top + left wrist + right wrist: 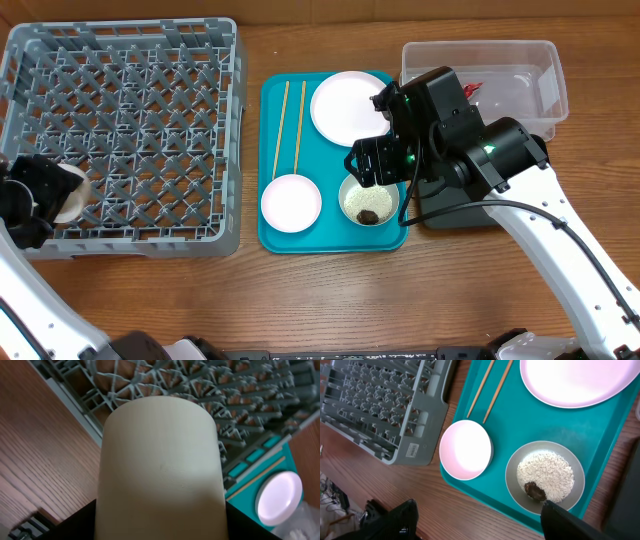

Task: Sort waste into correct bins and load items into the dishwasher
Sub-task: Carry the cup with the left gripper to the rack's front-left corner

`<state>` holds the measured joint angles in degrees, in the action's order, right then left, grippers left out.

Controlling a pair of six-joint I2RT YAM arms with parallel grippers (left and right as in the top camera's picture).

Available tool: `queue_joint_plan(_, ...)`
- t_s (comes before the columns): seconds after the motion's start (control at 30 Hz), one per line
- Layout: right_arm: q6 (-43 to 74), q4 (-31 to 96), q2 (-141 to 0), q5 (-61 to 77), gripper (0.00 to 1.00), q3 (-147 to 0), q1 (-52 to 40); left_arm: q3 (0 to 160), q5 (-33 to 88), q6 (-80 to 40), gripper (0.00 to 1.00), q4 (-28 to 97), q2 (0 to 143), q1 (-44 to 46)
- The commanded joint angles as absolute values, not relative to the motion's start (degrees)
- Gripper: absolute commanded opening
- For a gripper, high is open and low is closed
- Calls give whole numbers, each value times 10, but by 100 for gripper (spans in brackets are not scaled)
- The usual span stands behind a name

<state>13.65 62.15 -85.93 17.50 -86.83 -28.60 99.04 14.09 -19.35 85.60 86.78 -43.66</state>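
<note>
My left gripper (58, 196) is shut on the small white cup (72, 190) at the front left corner of the grey dish rack (228, 120). The cup (160, 460) fills the left wrist view. My right gripper (480, 525) is open and empty, above the teal tray's right side near the bowl of rice (547, 475) with a brown lump (535, 491). The pinkish bowl (291, 203), white plate (345, 107) and two chopsticks (290, 125) lie on the tray. The red wrapper (472, 90) is in the clear tub (480, 48). The paper scrap is not in view.
The teal tray (330, 238) sits between the rack and the bins. The black tray (455, 218) is mostly hidden under my right arm. Bare wooden table runs along the front edge.
</note>
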Motion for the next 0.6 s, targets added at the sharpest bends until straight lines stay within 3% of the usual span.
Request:
queue_joint_plan(0.0, 133, 620, -859, 166, 80, -865, -289, 991, 121, -223, 68, 846, 903, -453)
queue_joint_plan(0.2, 133, 621, -859, 166, 80, -865, -289, 991, 134, -231, 69, 825, 968, -476)
queue_joint_plan(0.4, 133, 622, -859, 166, 80, -865, -289, 991, 143, -245, 80, 811, 1031, -485)
queue_joint_plan(0.57, 133, 620, -859, 166, 80, -865, -289, 991, 172, -245, 80, 807, 1079, -484)
